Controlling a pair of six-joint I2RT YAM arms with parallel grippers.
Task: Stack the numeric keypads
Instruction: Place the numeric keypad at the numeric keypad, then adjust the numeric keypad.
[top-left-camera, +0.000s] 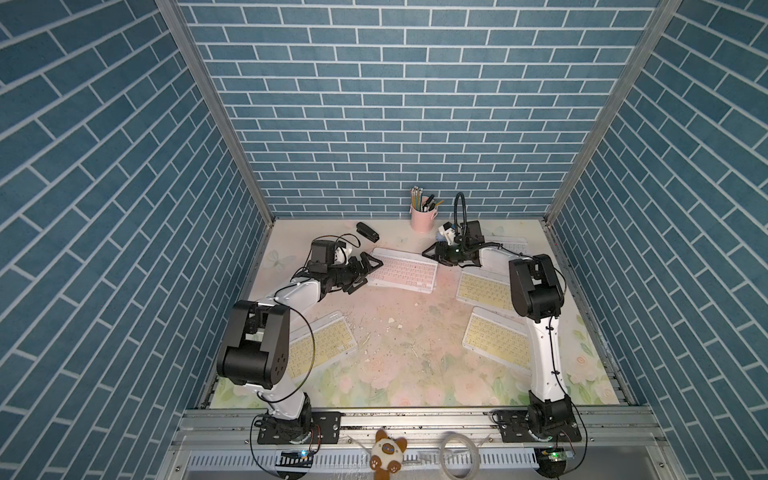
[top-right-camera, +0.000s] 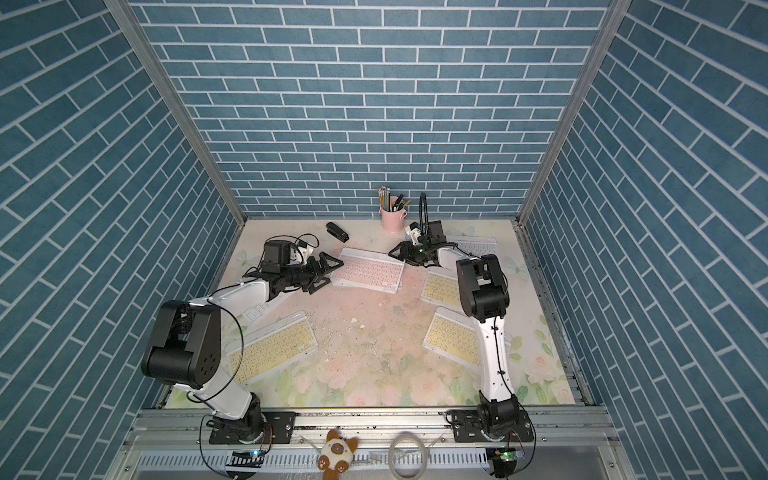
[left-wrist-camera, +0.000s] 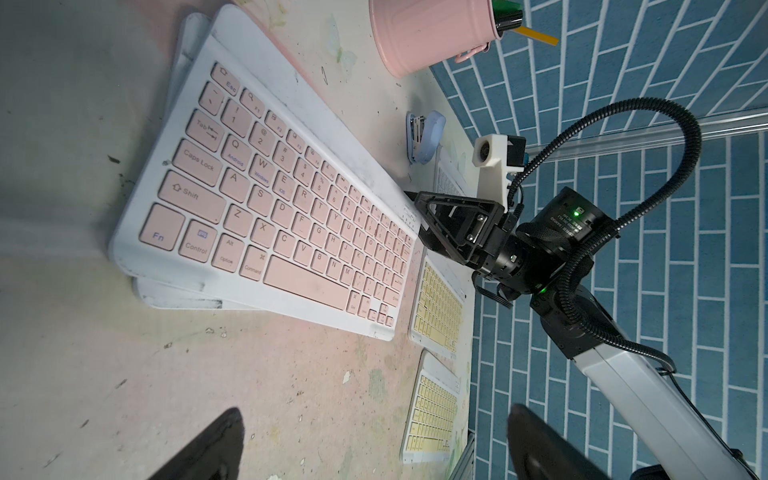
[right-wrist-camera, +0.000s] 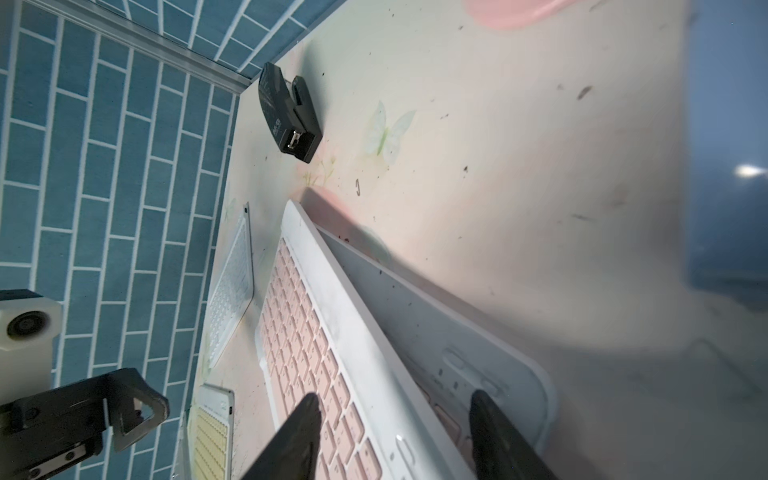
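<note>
Pink keypad (top-left-camera: 403, 272) lies skewed atop another keypad (left-wrist-camera: 166, 297), upper centre in both top views. Left gripper (top-left-camera: 374, 273) is spread at its left end. Right gripper (right-wrist-camera: 392, 399) is spread over its right end.

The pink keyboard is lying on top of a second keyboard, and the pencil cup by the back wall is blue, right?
No: the pencil cup by the back wall is pink, as both top views show. The pink keyboard does lie on a second keyboard.
</note>
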